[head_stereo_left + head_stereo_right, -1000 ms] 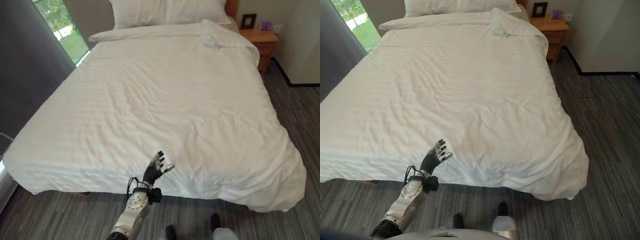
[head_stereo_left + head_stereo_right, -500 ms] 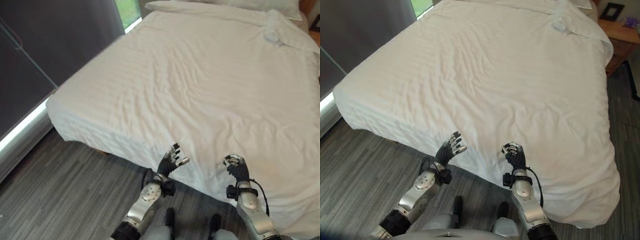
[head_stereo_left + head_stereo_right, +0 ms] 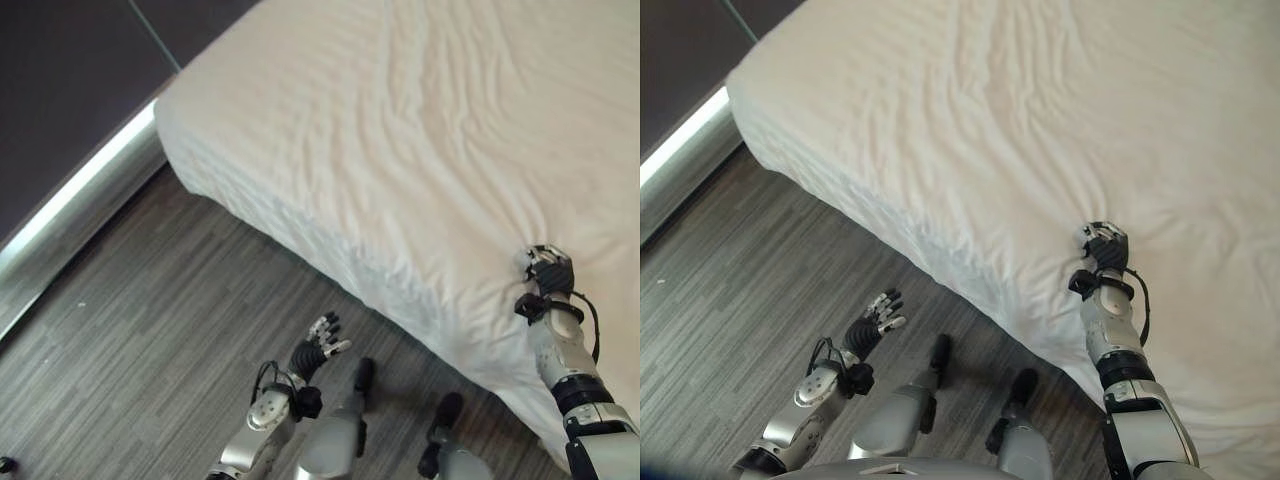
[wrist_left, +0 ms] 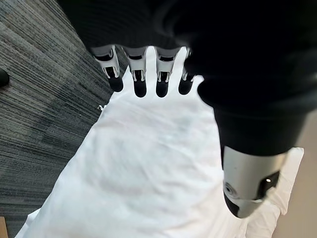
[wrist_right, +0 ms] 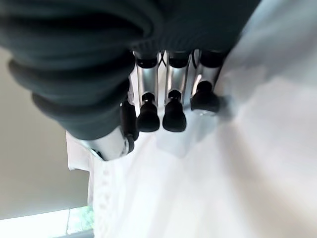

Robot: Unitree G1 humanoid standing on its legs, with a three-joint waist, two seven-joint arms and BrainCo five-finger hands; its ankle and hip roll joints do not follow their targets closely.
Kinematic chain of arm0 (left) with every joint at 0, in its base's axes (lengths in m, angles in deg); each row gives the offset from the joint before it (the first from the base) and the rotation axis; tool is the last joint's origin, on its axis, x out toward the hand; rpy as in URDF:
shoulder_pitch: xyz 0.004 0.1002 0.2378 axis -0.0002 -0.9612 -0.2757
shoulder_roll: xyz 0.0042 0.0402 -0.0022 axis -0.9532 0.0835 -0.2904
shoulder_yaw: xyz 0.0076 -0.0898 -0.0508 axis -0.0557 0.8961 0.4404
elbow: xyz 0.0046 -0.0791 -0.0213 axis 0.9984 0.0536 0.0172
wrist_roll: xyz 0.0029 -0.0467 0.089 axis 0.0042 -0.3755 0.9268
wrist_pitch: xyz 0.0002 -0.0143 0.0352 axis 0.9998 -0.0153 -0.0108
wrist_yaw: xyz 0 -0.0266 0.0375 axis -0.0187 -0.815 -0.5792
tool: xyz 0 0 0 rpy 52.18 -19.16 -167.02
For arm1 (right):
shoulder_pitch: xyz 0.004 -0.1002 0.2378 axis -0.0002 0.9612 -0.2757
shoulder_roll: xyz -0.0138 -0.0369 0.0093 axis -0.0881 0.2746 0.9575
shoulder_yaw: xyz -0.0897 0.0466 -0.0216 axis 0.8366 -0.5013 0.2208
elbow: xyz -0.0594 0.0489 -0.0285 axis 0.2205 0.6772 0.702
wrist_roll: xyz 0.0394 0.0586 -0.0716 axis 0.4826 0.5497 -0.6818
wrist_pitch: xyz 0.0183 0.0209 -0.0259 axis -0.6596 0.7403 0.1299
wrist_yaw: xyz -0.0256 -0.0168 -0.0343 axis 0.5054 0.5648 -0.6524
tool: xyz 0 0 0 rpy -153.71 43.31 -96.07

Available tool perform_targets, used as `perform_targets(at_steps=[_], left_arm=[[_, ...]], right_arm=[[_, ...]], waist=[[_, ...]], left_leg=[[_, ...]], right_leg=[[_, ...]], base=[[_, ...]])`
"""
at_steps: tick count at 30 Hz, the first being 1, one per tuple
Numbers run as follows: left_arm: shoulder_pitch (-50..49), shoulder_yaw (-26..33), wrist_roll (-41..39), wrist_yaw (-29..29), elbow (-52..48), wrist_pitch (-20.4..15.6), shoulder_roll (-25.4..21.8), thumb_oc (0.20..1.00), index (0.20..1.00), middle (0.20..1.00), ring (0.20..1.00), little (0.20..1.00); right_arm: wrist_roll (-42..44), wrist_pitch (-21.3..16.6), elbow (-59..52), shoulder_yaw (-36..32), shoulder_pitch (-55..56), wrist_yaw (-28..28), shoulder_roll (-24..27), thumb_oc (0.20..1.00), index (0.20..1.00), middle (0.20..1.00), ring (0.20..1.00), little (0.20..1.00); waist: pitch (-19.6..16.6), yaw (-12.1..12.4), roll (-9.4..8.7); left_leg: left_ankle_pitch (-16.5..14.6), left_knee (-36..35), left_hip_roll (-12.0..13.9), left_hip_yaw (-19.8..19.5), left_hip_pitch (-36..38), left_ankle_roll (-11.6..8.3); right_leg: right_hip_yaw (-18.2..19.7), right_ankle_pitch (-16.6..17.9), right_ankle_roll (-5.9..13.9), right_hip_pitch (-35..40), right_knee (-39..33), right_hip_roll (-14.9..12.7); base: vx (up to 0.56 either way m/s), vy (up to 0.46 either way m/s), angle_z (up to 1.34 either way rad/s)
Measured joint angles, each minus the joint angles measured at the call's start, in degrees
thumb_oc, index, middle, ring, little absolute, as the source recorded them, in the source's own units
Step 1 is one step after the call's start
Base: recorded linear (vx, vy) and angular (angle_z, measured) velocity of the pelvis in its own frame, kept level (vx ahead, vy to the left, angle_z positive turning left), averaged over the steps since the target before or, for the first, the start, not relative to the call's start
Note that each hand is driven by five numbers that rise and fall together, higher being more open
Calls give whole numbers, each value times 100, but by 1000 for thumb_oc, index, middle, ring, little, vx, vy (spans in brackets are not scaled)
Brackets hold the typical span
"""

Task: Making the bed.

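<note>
At the far left a pale strip (image 3: 75,205) runs along the base of a dark wall (image 3: 70,70), where it meets the grey striped floor (image 3: 150,330).

Low over that floor, clear of the bed, the left hand (image 3: 315,350) hangs in the air. Its fingers (image 4: 140,82) are straight and spread a little, the thumb (image 4: 247,183) stands apart from them, and it holds nothing. Its wrist view looks past the fingertips at the white bedding lying beyond them, untouched by this hand.

The bed (image 3: 420,130) takes up the upper right part of the scene, with one corner pointing toward the wall. A white duvet (image 3: 970,110) covers it, lightly creased across the top, and hangs down over the near edge (image 3: 330,250) toward the floor.

Farther right, the right hand (image 3: 547,268) rests on the duvet close to that near edge, with small creases fanning out around it. In its wrist view the fingers (image 5: 171,111) are bent down with their dark tips against the white cloth, and the thumb (image 5: 111,141) sits just beside them. Whether any fold is pinched between them, I cannot tell; the cloth under the tips looks slightly bunched.
</note>
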Motion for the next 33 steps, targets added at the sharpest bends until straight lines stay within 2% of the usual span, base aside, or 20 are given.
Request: perform_targets(at_steps=[2, 4, 9, 11, 13, 15, 18, 19, 21, 24, 27, 29, 30, 31, 32, 33], left_arm=[[91, 38, 7, 45, 50, -8, 16, 1000, 1000, 1000, 1000, 1000], [156, 35, 18, 79, 51, -12, 14, 1000, 1000, 1000, 1000, 1000], [177, 48, 59, 85, 51, -20, 20, 1000, 1000, 1000, 1000, 1000], [175, 65, 61, 78, 50, -19, 17, 1000, 1000, 1000, 1000, 1000], [170, 144, 61, 57, 26, -59, 18, 1000, 1000, 1000, 1000, 1000], [165, 239, 61, -14, 13, -73, 15, 1000, 1000, 1000, 1000, 1000], [146, 311, 60, -135, 3, -135, 10, 1000, 1000, 1000, 1000, 1000], [138, 345, 60, -157, -3, -138, 9, 1000, 1000, 1000, 1000, 1000], [125, 418, 60, -184, -3, -140, 27, 1000, 1000, 1000, 1000, 1000], [126, 487, 60, -192, -10, -140, 35, 1000, 1000, 1000, 1000, 1000], [-23, 681, 59, -178, -188, -139, 101, 1000, 1000, 1000, 1000, 1000], [-112, 701, 57, -151, -244, -130, 100, 1000, 1000, 1000, 1000, 1000], [-237, 641, 56, -147, -376, -131, 111, 1000, 1000, 1000, 1000, 1000], [-234, 579, 48, -120, -431, -134, 154, 1000, 1000, 1000, 1000, 1000], [-257, 501, 43, -108, -451, -135, 226, 1000, 1000, 1000, 1000, 1000], [-189, 334, 41, -60, -389, -128, 290, 1000, 1000, 1000, 1000, 1000]], right_arm=[[-143, 5, -36, 58, 94, 207, 45, 200, 200, 200, 200, 200], [-350, -20, -238, 70, 270, 504, 151, 200, 200, 200, 200, 200], [-543, -45, -455, -6, 486, 804, 247, 200, 200, 200, 200, 200], [-551, -71, -444, -139, 588, 875, 253, 200, 200, 200, 200, 200], [-538, -108, -395, -440, 732, 872, 291, 200, 200, 200, 200, 200], [-487, -131, -222, -710, 839, 861, 471, 200, 200, 200, 200, 200], [-366, -124, 153, -1280, 1178, 724, 899, 200, 200, 200, 200, 200], [-291, -72, 267, -1532, 1344, 662, 1049, 200, 200, 200, 200, 200], [-205, 100, 526, -1988, 1670, 431, 1291, 200, 200, 200, 200, 200], [-209, 410, 951, -2147, 2089, 216, 1533, 200, 200, 200, 200, 200], [-334, 503, -229, -2667, 2832, -37, 1640, 200, 200, 200, 200, 200], [-399, 475, -951, -2710, 2800, -342, 1754, 200, 200, 200, 200, 200], [-488, 405, -2072, -2707, 2850, -495, 1809, 200, 200, 200, 200, 200], [-406, 112, -2672, -2751, 2825, -410, 1702, 200, 200, 200, 200, 200], [-226, -27, -3120, -2720, 2694, -378, 1539, 200, 200, 200, 200, 200], [153, -494, -3859, -2281, 2168, -376, 1106, 200, 200, 200, 200, 200]], waist=[[72, -154, -100], [166, -162, -163], [237, -436, -133], [247, -472, -122], [252, -491, -95], [252, -612, -54], [254, -704, -11], [256, -799, 13], [274, -830, 67], [295, -1030, 182], [332, -1365, 391], [321, -1451, 456], [310, -1503, 490], [258, -1503, 573], [237, -1490, 613], [222, -1487, 617]], left_leg=[[-14, 0, 6, 51, 4, -16], [-36, -2, 29, 232, 12, -24], [-61, -3, 39, 421, 81, -10], [-119, -3, 56, 545, 161, 1], [-188, -5, 50, 670, 250, -15], [-205, -8, 37, 729, 272, -3], [-252, -23, 35, 828, 327, 25], [-267, -6, 37, 873, 339, 19], [-265, -8, 39, 960, 378, 53], [-287, -9, 47, 990, 435, 70], [-346, -40, 82, 1127, 604, 94], [-451, -46, 132, 1183, 737, 16], [-490, -44, 170, 1217, 811, -19], [-496, -44, 189, 1166, 843, -11], [-497, -45, 191, 1092, 842, -12], [-448, -43, 225, 1091, 861, -44]], right_leg=[[109, 14, 3, -53, -8, -9], [305, 19, -19, -135, -8, -1], [484, 68, 7, -159, -10, 2], [602, 68, 7, -165, -11, 9], [751, 67, 8, -156, -12, -2], [803, 73, 17, -147, -11, -12], [908, 75, 22, -146, -12, -11], [929, 69, 27, -150, -12, -5], [1032, 72, 26, -162, -11, 2], [1062, 89, 3, -130, -9, 30], [1178, 105, -12, -35, -2, 68], [1222, 74, 6, 103, -6, 83], [1249, 22, 35, 147, -12, 135], [1209, -16, 0, 171, -13, 132], [1175, -33, -29, 195, -12, 144], [1184, 7, -25, 188, -11, 211]], base=[[-33, -67, -21], [-25, -52, -35], [8, -44, -19], [9, -25, -26], [16, -12, -34], [21, -9, -20], [40, -6, -15], [58, 0, -12], [38, -5, -22], [42, -12, -14], [33, -21, -24], [4, -20, -29], [28, 10, -10], [26, 9, 8], [32, 9, 12], [17, 5, 5]])
